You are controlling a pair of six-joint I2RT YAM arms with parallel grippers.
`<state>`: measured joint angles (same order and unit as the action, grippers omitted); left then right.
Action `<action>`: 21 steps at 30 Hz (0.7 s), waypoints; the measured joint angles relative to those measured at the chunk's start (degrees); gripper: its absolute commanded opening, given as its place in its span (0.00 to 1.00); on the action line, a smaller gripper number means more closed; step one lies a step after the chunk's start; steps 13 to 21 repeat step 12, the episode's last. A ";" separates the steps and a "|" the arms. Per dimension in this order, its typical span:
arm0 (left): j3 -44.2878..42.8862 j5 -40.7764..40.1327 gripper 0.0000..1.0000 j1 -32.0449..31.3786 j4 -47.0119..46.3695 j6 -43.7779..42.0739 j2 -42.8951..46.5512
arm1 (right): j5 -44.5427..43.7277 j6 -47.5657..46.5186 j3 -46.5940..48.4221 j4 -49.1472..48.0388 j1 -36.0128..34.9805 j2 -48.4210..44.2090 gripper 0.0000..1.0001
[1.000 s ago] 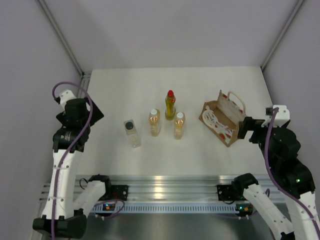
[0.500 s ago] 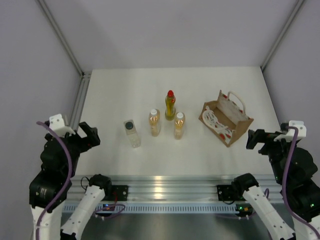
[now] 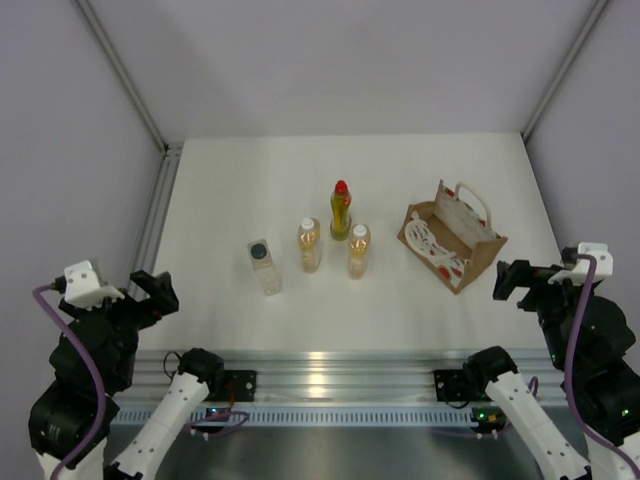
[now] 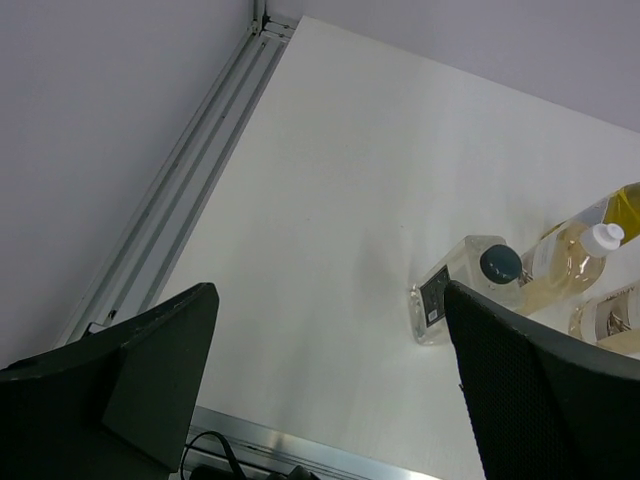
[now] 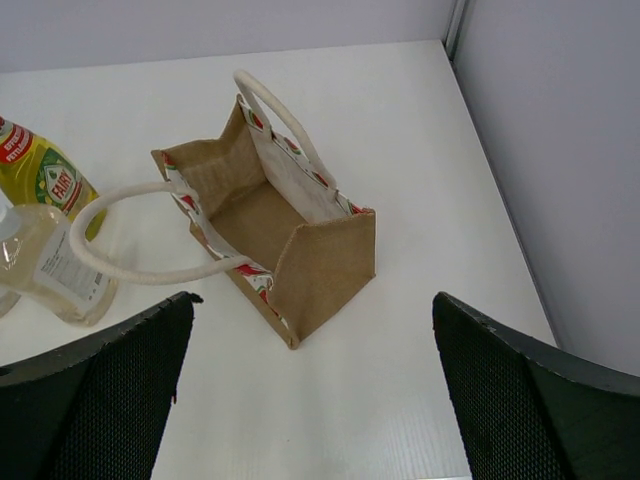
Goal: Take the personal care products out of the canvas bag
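The personal care products stand on the white table, outside the canvas bag (image 3: pixel 452 236). They are a yellow bottle with a red cap (image 3: pixel 340 210), two amber bottles with white caps (image 3: pixel 309 245) (image 3: pixel 359 250) and a clear bottle with a dark cap (image 3: pixel 264 266). The bag (image 5: pixel 280 230) sits open at the right, and its inside shows only bare fabric. My left gripper (image 3: pixel 152 293) (image 4: pixel 328 300) hangs open at the near left corner, well clear of the clear bottle (image 4: pixel 470 270). Just short of the bag, my right gripper (image 3: pixel 512 280) (image 5: pixel 312 300) is open and holds nothing.
An aluminium rail (image 3: pixel 320 365) runs along the near edge, and another rail (image 4: pixel 190 170) follows the table's left side. Grey walls close in the back and both sides. The yellow bottle (image 5: pixel 35 175) and an amber bottle (image 5: pixel 50 265) stand left of the bag.
Both arms have drawn back toward the near edge: the left from beside the bottles to the near left corner, the right away from the bag. Bottles and bag have not moved.
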<state>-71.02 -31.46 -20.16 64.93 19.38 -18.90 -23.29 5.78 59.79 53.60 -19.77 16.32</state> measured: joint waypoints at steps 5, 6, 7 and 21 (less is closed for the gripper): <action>1.38 -0.81 0.99 -0.15 -0.17 0.26 0.02 | -0.04 0.00 0.00 0.04 0.00 0.22 0.99; 1.88 -0.85 0.99 -0.15 -0.20 0.39 0.02 | -0.04 0.02 0.00 0.04 0.00 0.35 1.00; 2.29 -0.96 0.99 -0.15 -0.17 0.42 0.02 | -0.07 0.04 0.00 0.04 0.00 0.48 0.99; 3.34 -1.01 0.99 -0.15 -0.31 0.42 0.02 | -0.50 0.33 0.00 0.04 0.00 0.74 1.00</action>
